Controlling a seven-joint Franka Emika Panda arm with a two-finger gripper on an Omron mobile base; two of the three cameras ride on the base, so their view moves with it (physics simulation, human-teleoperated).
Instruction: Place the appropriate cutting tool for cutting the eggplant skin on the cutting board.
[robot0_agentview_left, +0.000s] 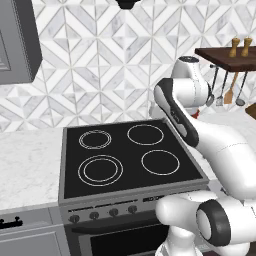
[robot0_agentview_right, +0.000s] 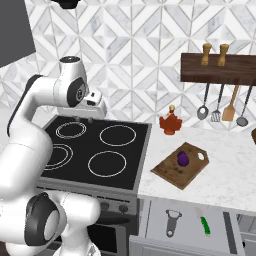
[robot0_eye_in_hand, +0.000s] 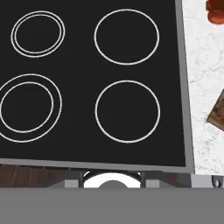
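Peeler in open drawer, eggplant on cutting board; gripper state unclear.

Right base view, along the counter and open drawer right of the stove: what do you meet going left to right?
Red bottle → peeler in the drawer → eggplant on the cutting board → green item in the drawer.

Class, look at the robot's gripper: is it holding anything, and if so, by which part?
Nothing is held. The peeler lies in the open drawer, far from the gripper above the stove.
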